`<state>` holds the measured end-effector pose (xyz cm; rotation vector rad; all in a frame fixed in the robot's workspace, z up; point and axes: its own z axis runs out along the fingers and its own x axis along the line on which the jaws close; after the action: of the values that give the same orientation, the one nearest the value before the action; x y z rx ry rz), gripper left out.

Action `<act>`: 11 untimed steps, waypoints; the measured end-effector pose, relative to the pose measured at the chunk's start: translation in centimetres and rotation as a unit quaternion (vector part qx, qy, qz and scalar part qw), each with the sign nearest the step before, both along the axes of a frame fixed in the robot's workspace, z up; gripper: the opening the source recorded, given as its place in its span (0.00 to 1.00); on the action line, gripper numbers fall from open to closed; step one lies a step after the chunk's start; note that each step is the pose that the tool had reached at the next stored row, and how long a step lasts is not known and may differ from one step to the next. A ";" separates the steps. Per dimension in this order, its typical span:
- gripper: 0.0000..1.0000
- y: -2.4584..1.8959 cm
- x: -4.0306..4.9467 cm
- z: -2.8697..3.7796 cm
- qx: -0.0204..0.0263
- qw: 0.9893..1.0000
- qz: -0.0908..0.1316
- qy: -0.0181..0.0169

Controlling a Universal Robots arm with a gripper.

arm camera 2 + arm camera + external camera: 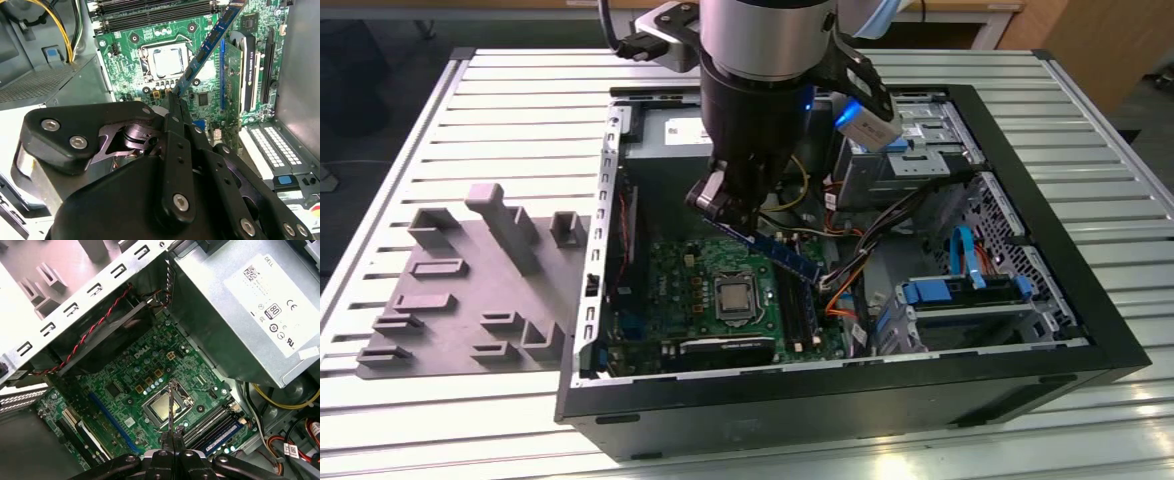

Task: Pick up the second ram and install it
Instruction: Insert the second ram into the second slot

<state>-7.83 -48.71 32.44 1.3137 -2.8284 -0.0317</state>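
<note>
The second ram is a dark-blue stick, held tilted above the green motherboard inside the open computer case. My gripper is shut on its upper end. In the second wrist view the ram runs from the gripper towards the black memory slots. In the first wrist view the ram shows edge-on over the processor, rising from the gripper. A blue stick sits in one of the memory slots beside it.
The grey holder tray lies on the slatted table at the exterior view's left of the case. The grey power supply fills the case's far end. Cables and drive bays crowd the exterior view's right. A graphics card stands near the ram.
</note>
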 end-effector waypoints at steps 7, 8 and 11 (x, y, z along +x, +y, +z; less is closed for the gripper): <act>0.11 0.00 0.00 -0.04 0.000 1.000 -0.008 0.000; 0.11 0.00 0.00 -0.04 0.000 1.000 -0.009 0.000; 0.11 0.00 0.00 -0.06 0.000 1.000 -0.013 0.000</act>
<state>-7.83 -48.71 32.38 1.2778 -2.8452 -0.0322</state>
